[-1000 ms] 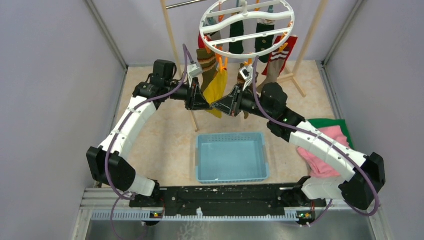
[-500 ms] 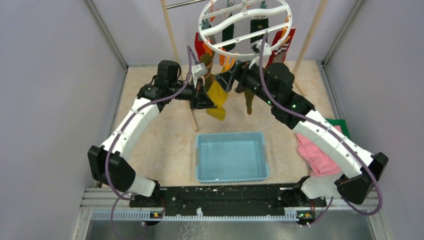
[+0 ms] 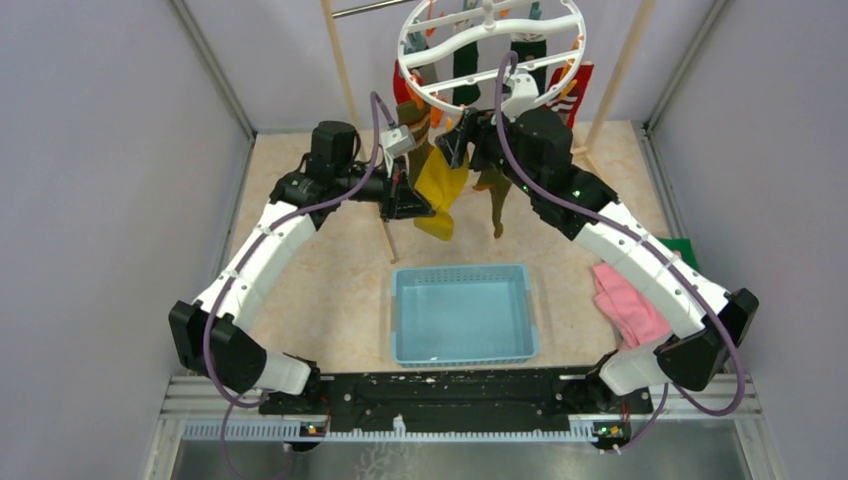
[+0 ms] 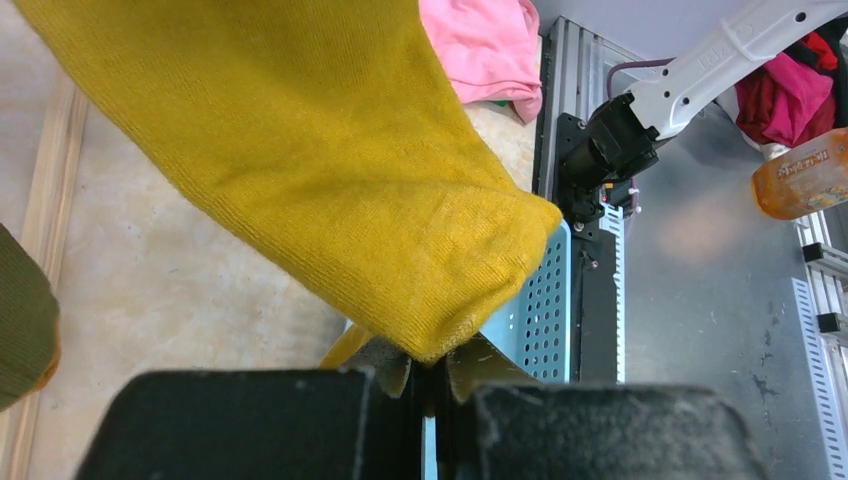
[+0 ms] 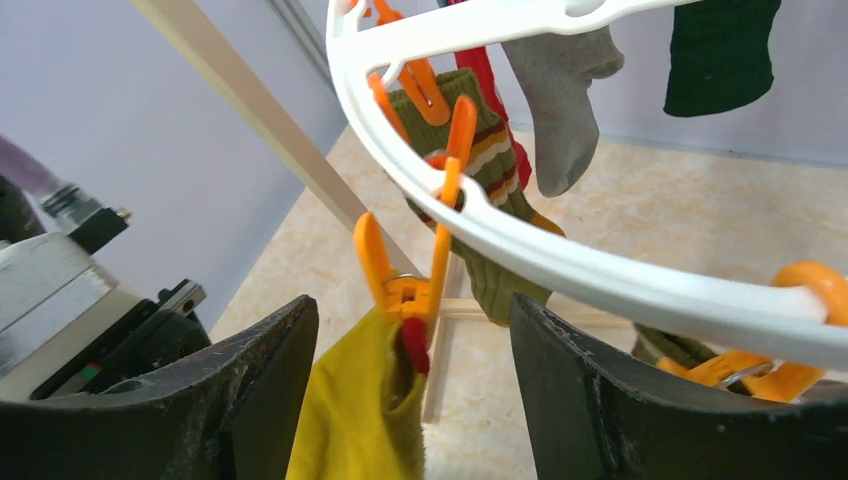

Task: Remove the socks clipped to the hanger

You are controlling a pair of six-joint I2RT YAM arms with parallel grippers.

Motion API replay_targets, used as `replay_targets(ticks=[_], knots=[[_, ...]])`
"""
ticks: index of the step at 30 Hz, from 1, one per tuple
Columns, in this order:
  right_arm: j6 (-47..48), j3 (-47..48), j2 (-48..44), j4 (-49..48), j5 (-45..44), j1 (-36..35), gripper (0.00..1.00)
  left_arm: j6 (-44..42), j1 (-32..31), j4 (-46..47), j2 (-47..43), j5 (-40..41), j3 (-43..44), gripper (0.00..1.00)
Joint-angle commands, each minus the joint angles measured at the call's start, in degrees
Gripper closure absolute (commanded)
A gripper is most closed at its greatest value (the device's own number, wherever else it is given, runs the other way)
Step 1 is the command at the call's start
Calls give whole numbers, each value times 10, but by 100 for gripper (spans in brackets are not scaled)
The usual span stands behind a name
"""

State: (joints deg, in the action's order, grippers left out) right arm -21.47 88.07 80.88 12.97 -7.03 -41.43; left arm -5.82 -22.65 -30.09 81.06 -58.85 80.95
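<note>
Your bench is a beige speckled surface walled on three sides. A light blue perforated basket sits on it near the middle, close to the black mounting rail at your near edge. At the right lies a crumpled pink cloth, with a green cloth just beyond it. The wooden rack stands at the far end.

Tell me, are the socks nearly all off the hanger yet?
Not yet. The blue basket looks empty, so no sock seems finished. Right now the left gripper is shut on the bottom of the yellow sock, and the right gripper is open around the orange clip holding it to the hanger. The striped sock, grey sock and dark green sock hang clipped, among others.
</note>
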Motion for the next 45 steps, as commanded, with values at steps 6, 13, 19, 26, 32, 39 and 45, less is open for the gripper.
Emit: replay_targets(ticks=[6,13,19,26,32,39,45], knots=[[-6,36,19,-47,12,11,38,4,-10,28,-28,-2,-11,100],[-23,44,38,-79,14,11,51,-8,-13,23,-24,9,-19,100],[-30,31,32,-100,14,11,63,-16,-14,19,-22,19,-28,100],[-45,15,18,-118,22,14,92,-17,-15,19,-20,35,-30,100],[-77,-18,-8,-148,48,29,100,-37,-24,6,-20,50,-45,100],[-88,-39,-32,-146,69,47,100,-95,-67,-33,-39,66,-105,100],[-92,-48,-39,-134,82,52,100,-167,-100,-78,-45,72,-134,100]])
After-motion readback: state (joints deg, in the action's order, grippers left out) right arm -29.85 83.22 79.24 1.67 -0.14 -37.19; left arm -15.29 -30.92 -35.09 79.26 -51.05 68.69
